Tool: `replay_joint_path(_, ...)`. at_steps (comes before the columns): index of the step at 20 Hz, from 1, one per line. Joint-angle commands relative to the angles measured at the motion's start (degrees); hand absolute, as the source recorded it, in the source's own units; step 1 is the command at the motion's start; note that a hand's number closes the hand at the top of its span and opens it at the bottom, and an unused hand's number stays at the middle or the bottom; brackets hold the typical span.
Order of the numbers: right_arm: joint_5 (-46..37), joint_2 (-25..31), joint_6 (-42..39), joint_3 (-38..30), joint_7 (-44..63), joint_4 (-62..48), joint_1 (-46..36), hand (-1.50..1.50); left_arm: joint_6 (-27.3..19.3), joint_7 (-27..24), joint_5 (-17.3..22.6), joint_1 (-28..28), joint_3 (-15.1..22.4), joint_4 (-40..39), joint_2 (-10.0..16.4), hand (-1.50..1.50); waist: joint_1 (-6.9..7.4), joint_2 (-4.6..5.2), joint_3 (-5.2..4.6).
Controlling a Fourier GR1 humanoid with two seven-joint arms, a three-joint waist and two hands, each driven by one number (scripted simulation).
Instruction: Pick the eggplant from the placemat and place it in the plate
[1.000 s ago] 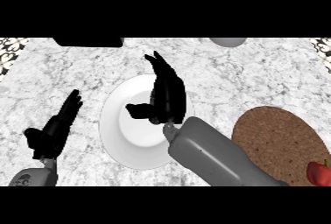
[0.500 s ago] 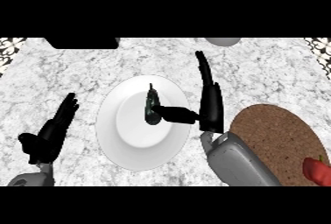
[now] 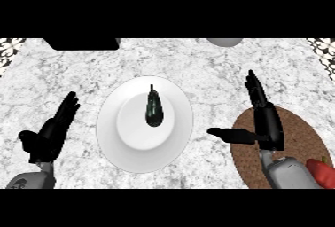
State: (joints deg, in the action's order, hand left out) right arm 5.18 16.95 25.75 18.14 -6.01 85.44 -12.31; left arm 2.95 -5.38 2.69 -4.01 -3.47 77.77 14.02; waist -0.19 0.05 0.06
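A dark eggplant lies in the middle of the white plate, stem pointing away from me. My right hand is open to the right of the plate, fingers straight and thumb stretched toward the plate, over the left edge of the round brown placemat. It touches nothing. My left hand rests open at the left of the plate, fingers up.
A red vegetable sits at the placemat's right edge, partly cut off by the view. A black object and a grey round thing stand at the counter's far edge. Patterned strips mark both upper corners.
My right hand let go of the eggplant, which now lies in the plate, and drew back to the right over the placemat. The left hand stayed put.
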Motion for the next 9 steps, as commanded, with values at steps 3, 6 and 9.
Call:
replay_joint_path(3, -0.5, 0.6, -8.6, -4.4, -5.7, -2.6, 3.8, -1.50, 0.6, -1.7, -2.0, 2.2, -0.3, -0.1, -0.8, 0.00, 0.25, -0.08, -0.06)
replay_joint_path(6, 3.4, 3.9, -15.2, -9.7, -14.0, -9.2, 4.7, -1.50, 0.0, -1.4, -1.7, 0.5, -0.6, -0.7, -1.6, 0.00, 0.22, -0.02, -0.04)
replay_joint_path(9, -1.0, -0.3, -12.3, -11.0, -14.4, -11.3, 3.3, -1.50, 1.9, 1.6, -1.7, 1.1, -1.0, 2.9, -0.6, 0.00, 0.28, -0.07, -0.05)
